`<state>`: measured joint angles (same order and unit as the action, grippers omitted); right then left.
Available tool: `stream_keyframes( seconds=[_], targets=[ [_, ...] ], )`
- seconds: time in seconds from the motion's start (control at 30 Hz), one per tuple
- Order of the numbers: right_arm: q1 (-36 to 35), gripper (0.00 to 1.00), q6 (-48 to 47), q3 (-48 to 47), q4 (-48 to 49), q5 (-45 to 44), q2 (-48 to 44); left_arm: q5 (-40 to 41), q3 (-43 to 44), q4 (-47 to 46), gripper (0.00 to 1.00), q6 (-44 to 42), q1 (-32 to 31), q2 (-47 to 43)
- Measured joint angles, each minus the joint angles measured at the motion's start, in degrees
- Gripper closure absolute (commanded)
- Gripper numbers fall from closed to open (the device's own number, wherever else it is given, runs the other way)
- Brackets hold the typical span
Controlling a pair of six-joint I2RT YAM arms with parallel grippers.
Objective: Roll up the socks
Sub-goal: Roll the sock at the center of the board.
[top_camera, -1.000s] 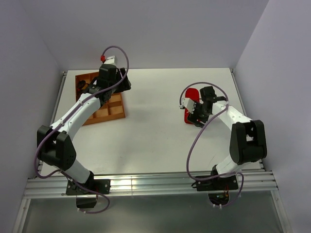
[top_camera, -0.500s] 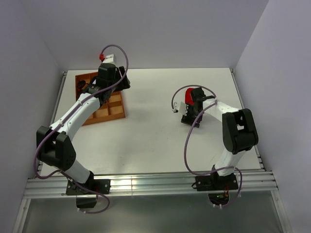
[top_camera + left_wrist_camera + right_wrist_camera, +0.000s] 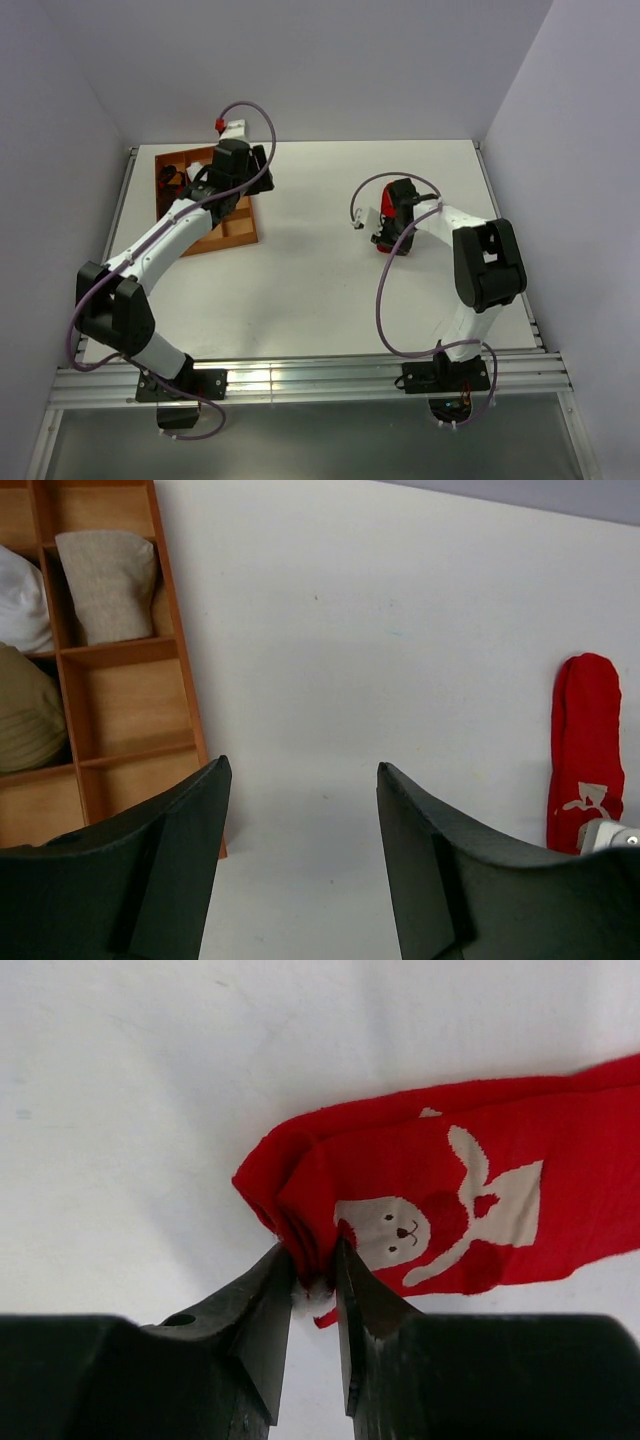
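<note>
- Red sock with a white rabbit figure (image 3: 450, 1200) lies flat on the white table (image 3: 120, 1110), its folded end caught between the fingertips of the right gripper (image 3: 315, 1260).
- The right gripper stands narrow, pinched on that doubled red edge; the rest of the sock stretches away ahead of it and to its right.
- From above, this gripper covers most of the sock, and only red patches show around it.
- The left gripper (image 3: 300, 780) gapes wide and holds nothing, hanging over bare table well apart from the sock, which lies ahead of it and to its right.
- An orange-brown wooden tray (image 3: 178, 630) with square compartments sits just left of the left gripper.
</note>
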<state>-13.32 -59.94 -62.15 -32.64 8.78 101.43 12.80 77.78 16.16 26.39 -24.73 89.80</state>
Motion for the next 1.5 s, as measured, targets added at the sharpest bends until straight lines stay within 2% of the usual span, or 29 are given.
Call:
stream_keyframes(
  seconds=[0.2,0.43,0.6,0.7,0.8,0.93,1.07,1.33,1.5],
  targets=[
    [-0.2,0.68,0.7,-8.7,-11.8,10.5,1.9,2.3,-7.9,-2.3,0.42,1.2,-3.0,-5.3],
    [-0.5,0.67,-1.2,-23.2,-30.6,25.2,11.8,3.1,-17.4,-7.1,0.49,1.9,-6.4,-17.5],
    [-1.1,0.67,-3.7,-24.5,-38.6,32.6,18.5,4.8,-21.1,-9.9,0.52,1.7,-12.4,-21.9],
    [-2.8,0.67,-4.3,-23.4,-40.5,35.9,19.2,5.0,-22.6,-10.7,0.59,0.7,-16.2,-22.1],
    [-5.4,0.68,-4.3,-22.4,-41.9,39.1,19.3,4.7,-24.3,-11.6,0.60,-1.4,-20.0,-22.0],
    [-7.2,0.68,-3.6,-22.1,-42.9,44.4,21.5,2.2,-25.3,-14.2,0.60,-5.0,-24.7,-19.2],
    [-5.4,0.68,-1.2,-21.8,-43.3,48.1,24.6,-3.5,-25.4,-17.6,0.60,-7.7,-27.9,-12.5],
    [1.2,0.69,5.6,-21.4,-43.3,50.4,28.3,-12.7,-25.3,-21.9,0.60,-10.3,-28.4,-1.8],
    [1.7,0.71,10.5,-20.4,-42.5,50.5,28.3,-17.9,-24.2,-24.1,0.58,-10.8,-28.5,5.9]
  ],
)
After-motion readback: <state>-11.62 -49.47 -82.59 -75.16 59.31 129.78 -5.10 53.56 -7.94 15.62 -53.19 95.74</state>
